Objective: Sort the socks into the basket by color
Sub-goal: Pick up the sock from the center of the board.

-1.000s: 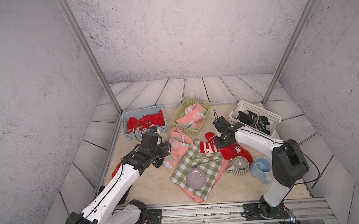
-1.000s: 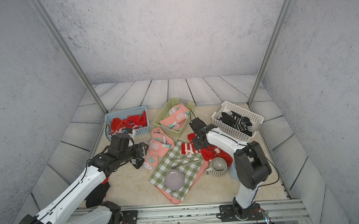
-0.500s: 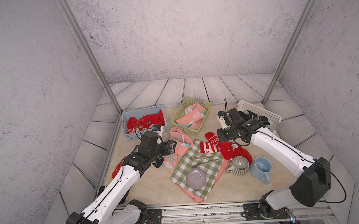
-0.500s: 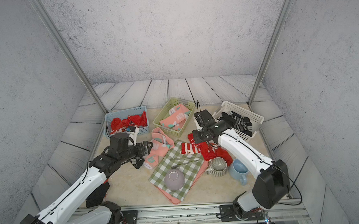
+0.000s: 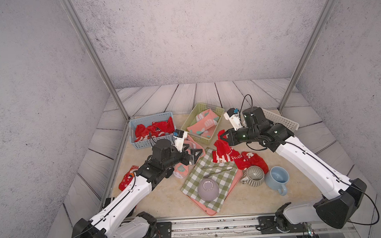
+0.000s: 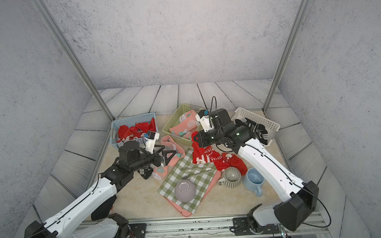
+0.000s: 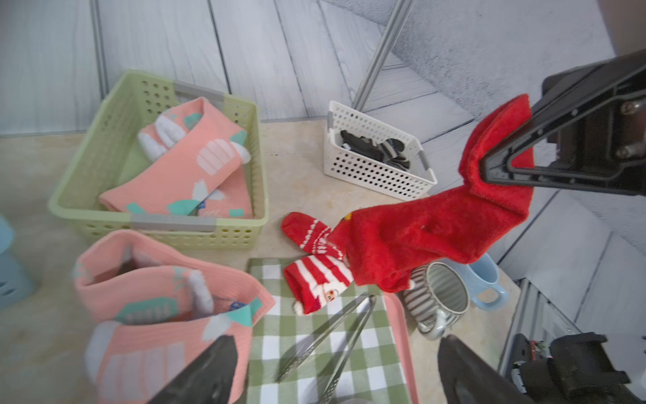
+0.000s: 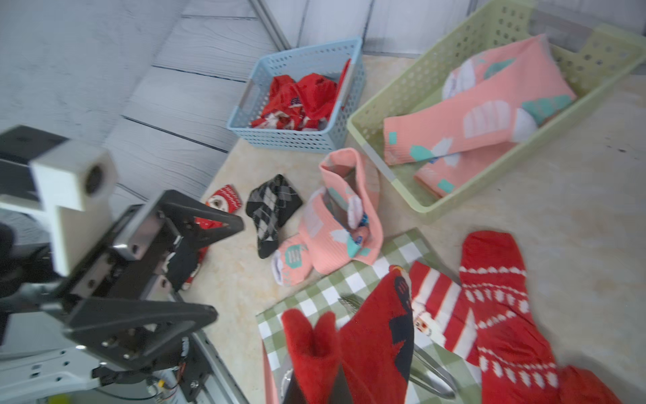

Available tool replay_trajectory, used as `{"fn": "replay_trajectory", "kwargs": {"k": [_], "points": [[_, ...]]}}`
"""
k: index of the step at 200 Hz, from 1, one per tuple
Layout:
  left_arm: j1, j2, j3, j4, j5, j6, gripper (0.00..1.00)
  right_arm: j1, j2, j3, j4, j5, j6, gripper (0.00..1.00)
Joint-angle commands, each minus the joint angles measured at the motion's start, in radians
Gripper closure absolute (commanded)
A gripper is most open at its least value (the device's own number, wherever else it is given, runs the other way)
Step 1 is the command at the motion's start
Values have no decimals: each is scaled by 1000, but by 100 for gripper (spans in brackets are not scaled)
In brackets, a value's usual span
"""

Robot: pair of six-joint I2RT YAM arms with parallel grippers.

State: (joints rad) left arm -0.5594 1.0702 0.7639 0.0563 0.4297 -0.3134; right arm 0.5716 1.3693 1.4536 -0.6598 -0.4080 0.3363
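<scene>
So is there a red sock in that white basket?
No, in the left wrist view the white basket holds only black-and-grey socks.

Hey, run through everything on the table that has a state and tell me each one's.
Left claw: open, empty.
Right claw: shut on the red sock.
Red sock: hanging from that claw.
Blue basket: holds red socks.
Green basket: holds pink socks.
White basket: holds black socks.
Grey bowl: upside down.
Striped mug: upright, empty.
Blue mug: upright, empty.
</scene>
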Motion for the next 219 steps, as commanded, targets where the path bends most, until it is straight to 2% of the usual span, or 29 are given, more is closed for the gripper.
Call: {"fn": "replay_trajectory", "kwargs": {"k": [1,29,92,137,148,169,174,180,187,205,208,219], "points": [[-37,26,12,92,69,74,0,8,-6,38,75,-141,36,100],[-109,53,32,123,41,140,0,16,7,53,114,-192,65,100],[-170,86,42,243,70,145,0,50,28,48,153,-221,85,100],[-201,100,37,303,-78,149,1,68,32,40,163,-225,89,100],[-201,102,42,301,-117,151,8,70,33,38,162,-226,89,100],[-201,94,48,298,-172,152,28,73,30,32,163,-227,91,100],[-201,92,45,301,-181,154,38,73,30,30,163,-228,91,100],[-201,90,48,302,-183,152,56,75,30,27,163,-227,90,100],[-201,88,50,299,-184,154,71,75,29,24,163,-226,92,100],[-201,94,70,268,-180,155,97,75,26,10,170,-224,95,100],[-201,94,73,263,-177,155,100,74,26,10,170,-224,95,100],[-201,92,77,247,-176,154,100,75,27,11,170,-218,93,100]]}}
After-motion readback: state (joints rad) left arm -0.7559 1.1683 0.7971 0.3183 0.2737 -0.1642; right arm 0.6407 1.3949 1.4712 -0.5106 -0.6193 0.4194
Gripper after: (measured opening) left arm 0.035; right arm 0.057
